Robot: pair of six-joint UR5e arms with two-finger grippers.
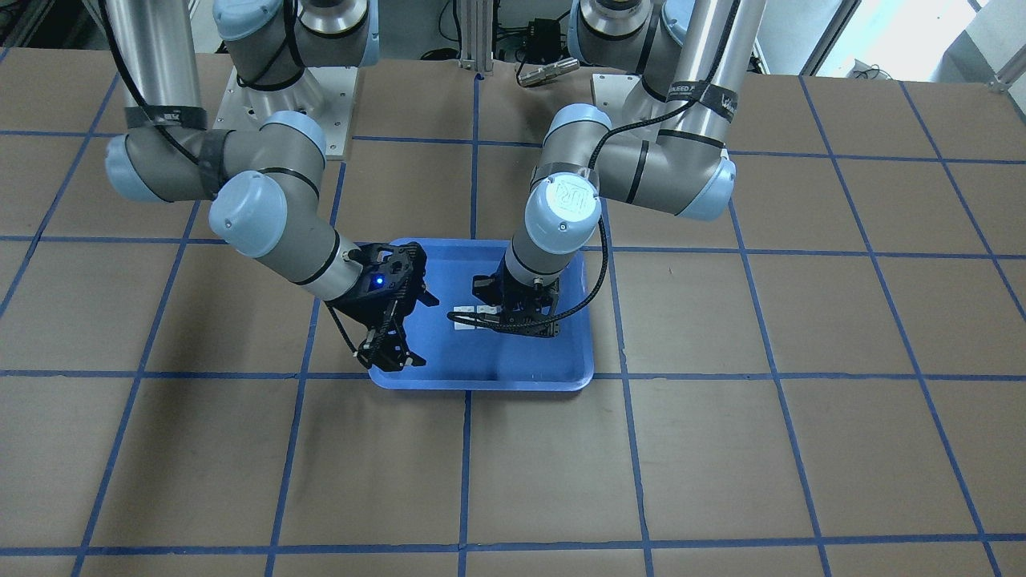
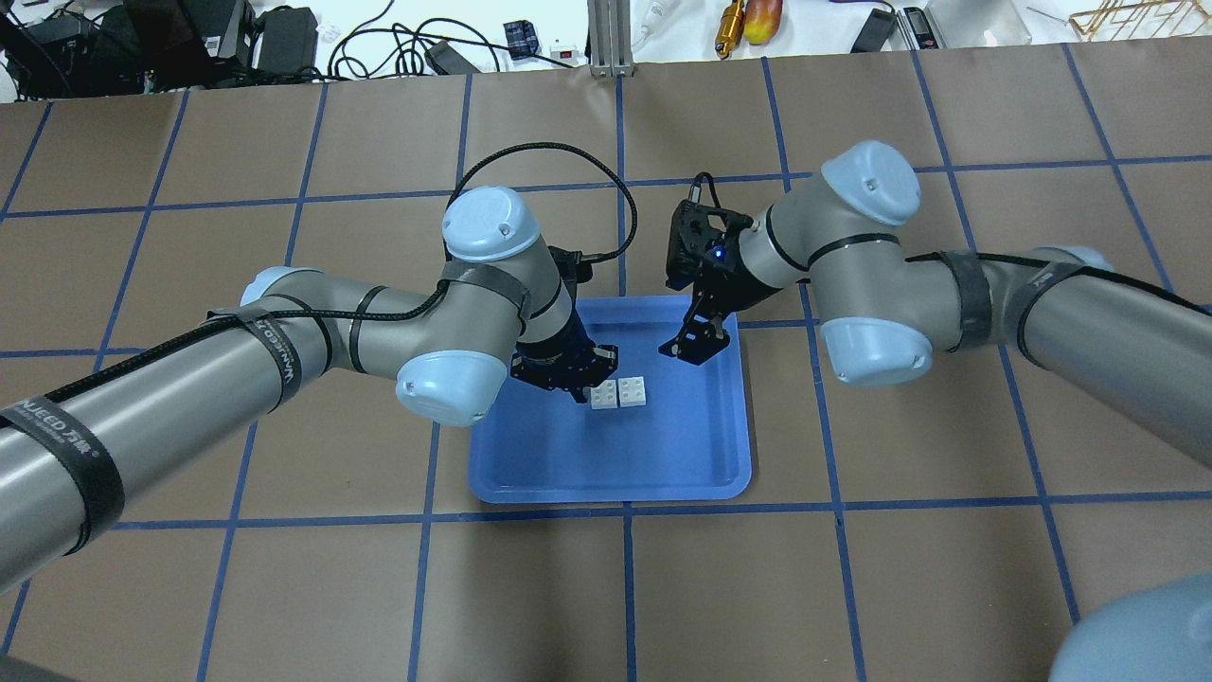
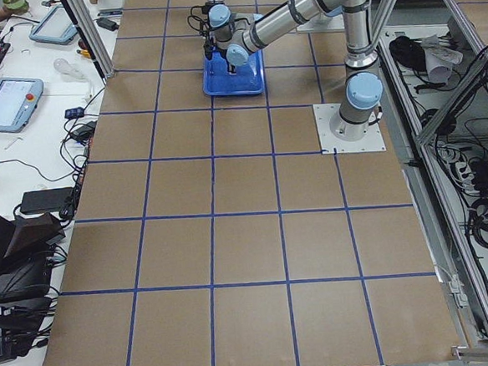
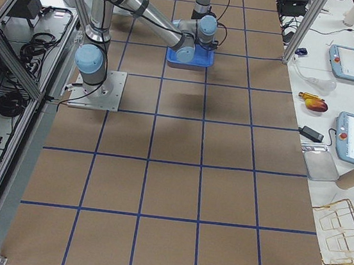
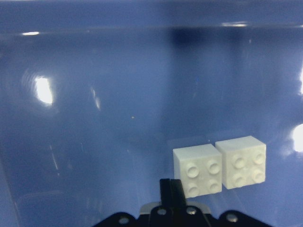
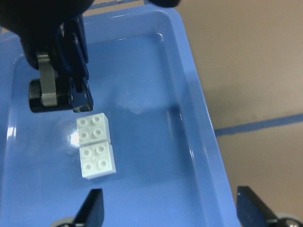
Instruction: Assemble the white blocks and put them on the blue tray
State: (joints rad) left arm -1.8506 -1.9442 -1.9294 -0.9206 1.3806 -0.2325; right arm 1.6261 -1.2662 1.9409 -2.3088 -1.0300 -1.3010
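Resting on blue tray [image 2: 703, 472], white blocks [image 2: 618, 392] lie just beside pressed-together left end effector [image 2: 579, 391].

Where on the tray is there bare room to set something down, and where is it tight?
Free: the strip of the blue tray nearest the robot, between the white blocks and the near rim. Crowded: the far half, where the left end effector stands beside the blocks and the right end effector hangs over the far right corner.

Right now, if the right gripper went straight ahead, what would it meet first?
The right gripper would probably meet bare tray floor beside the white blocks, not the blocks; depth is unclear.
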